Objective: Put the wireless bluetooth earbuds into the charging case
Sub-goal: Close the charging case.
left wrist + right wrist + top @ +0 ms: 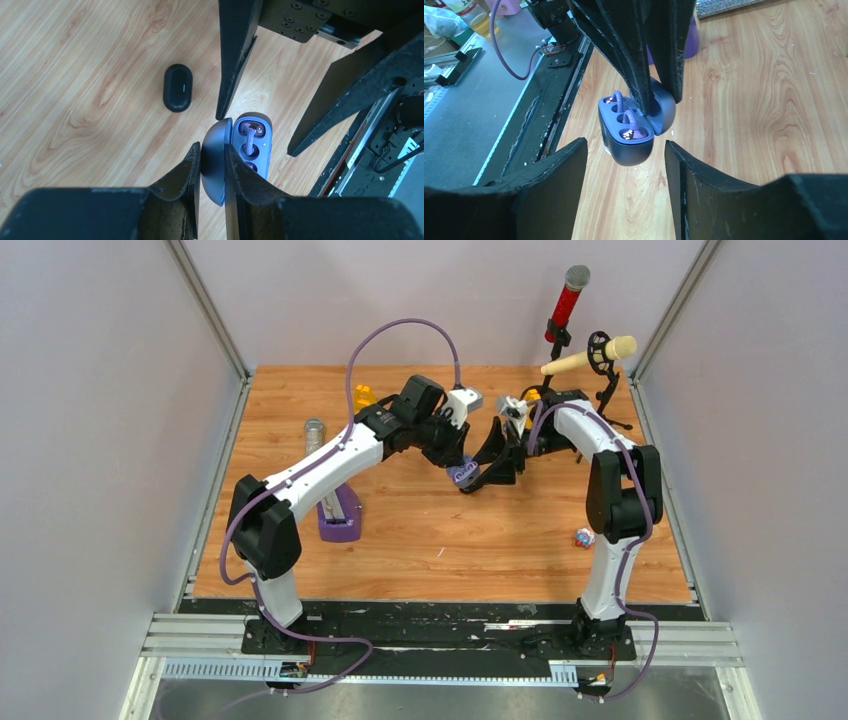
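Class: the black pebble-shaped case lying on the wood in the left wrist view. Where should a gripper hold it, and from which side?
Across its two long sides, coming down from above. The black case lies flat and closed on the table, an oblong with rounded ends, so its narrow width probably suits the jaws best; bare wood shows along both long sides.

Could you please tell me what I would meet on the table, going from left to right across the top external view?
Silver cylinder → yellow object → small red and blue bottle. The purple stand overlaps the first two, so it is left out.
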